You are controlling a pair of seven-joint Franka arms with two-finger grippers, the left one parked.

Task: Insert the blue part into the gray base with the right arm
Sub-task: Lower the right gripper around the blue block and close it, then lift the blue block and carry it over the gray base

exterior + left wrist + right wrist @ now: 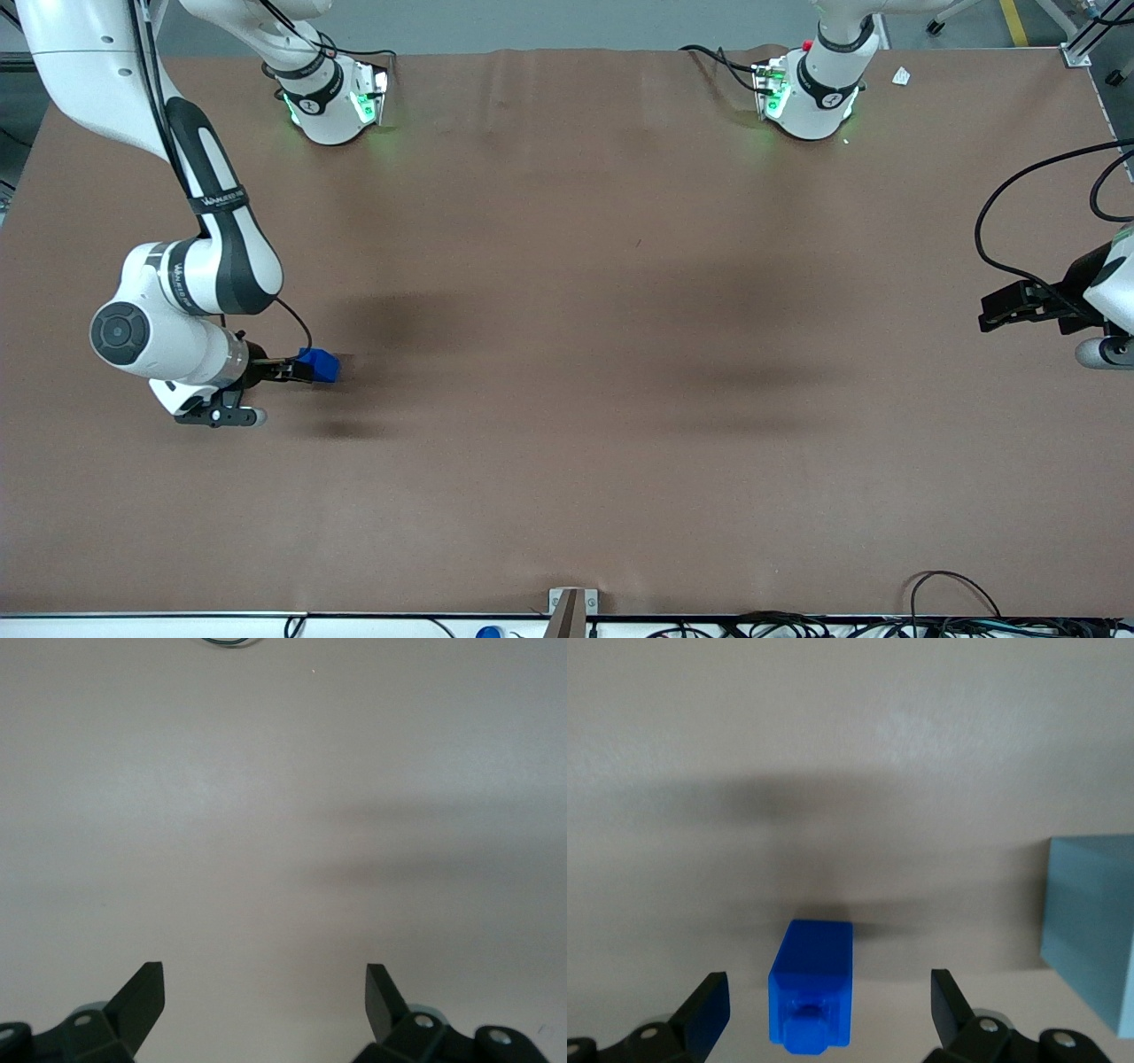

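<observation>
Hovering low, gripper [824, 1014] spread, unclenched, astride the blue part [811, 994] on the surface [567, 354]; we judge grasp and insertion into gray base [1091, 939] remain.

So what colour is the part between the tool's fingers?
Bright blue part, between the open tool; clearest in the right wrist view.

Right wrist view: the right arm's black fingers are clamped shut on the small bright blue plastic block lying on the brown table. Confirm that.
Not quite. The right arm's gripper is open: in the right wrist view its black fingers stand apart on either side of the small bright blue plastic block, with a gap on each side, touching nothing. The block does lie on the brown table.
</observation>
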